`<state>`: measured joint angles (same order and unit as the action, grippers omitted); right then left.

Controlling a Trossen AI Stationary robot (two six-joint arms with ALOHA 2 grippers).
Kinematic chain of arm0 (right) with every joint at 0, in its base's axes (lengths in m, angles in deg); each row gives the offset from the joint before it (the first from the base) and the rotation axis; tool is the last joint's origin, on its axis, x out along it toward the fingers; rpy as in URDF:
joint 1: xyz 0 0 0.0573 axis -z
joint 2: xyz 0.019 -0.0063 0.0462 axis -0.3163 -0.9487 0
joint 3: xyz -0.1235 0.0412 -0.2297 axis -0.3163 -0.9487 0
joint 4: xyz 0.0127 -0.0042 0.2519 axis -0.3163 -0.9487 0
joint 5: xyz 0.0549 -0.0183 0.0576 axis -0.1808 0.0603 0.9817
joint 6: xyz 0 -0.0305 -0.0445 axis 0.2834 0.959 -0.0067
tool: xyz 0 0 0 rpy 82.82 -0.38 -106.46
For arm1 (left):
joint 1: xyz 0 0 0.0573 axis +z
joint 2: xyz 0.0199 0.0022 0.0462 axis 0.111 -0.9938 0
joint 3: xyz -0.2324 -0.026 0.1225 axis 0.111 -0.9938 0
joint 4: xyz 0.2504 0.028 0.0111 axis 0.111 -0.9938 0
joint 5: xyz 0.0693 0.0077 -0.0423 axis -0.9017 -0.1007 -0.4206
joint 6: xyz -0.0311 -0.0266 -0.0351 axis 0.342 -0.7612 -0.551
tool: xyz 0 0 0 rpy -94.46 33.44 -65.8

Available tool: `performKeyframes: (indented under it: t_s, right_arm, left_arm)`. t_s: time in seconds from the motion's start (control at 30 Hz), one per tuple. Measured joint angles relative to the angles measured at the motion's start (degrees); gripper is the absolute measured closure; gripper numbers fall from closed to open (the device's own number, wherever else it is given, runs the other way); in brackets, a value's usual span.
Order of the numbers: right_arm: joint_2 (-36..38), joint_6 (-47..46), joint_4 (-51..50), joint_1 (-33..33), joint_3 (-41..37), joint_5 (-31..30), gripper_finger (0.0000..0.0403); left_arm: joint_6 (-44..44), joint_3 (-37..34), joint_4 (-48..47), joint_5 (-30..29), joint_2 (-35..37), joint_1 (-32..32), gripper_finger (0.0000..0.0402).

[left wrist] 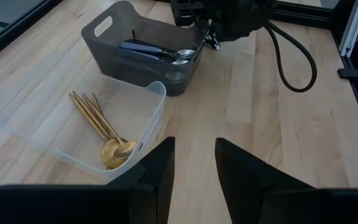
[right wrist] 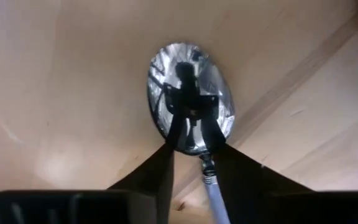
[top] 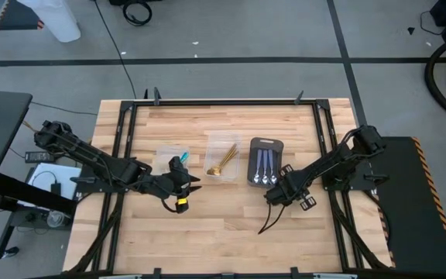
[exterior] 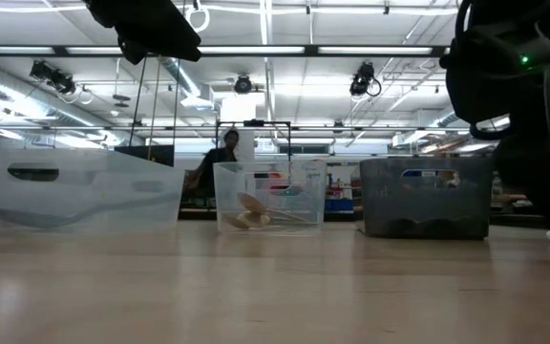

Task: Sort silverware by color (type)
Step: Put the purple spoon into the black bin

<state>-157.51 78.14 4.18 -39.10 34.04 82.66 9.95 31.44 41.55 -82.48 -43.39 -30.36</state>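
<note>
A silver spoon (right wrist: 188, 93) lies on the wooden table, its shiny bowl toward the camera in the right wrist view. My right gripper (right wrist: 191, 146) comes down on it just in front of the dark grey tray (top: 265, 146), which holds several silver spoons (left wrist: 166, 55). The middle clear tub (top: 223, 141) holds several gold spoons (left wrist: 104, 134). My left gripper (left wrist: 194, 168) hovers open over the table, next to the left clear tub (top: 167, 153), with nothing between its fingers. Something teal (top: 178, 162) shows at that tub's edge. My right gripper is closing on the silver spoon at its neck (right wrist: 202, 163), where the bowl meets the handle, not yet pinched between the two fingers. The fingers (right wrist: 163, 165) point steeply down from above and lie across the spoon. The bowl rests on the table top.
Both tubs and the tray stand in a row across the table's middle. Bare wood (top: 223, 232) stretches toward the near edge. A black cable (top: 268, 223) trails from my right arm over the table. A dark frame (top: 122, 139) runs round the table.
</note>
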Motion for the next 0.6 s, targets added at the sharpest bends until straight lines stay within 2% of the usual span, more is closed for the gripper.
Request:
performKeyframes:
  t_s: [0.33, 0.6]
  right_arm:
    - [0.0, -0.2, 0.6, -1.2, 0.2, 0.6, 0.0369]
    - [-0.2, -2.1, 0.3, -3.3, 2.7, -1.2, 0.0384]
  left_arm:
    - [0.0, 0.0, 0.0, 0.0, 0.0, 0.0, 0.0278]
    - [0.0, 0.0, 0.0, 0.0, 0.0, 0.0, 0.0278]
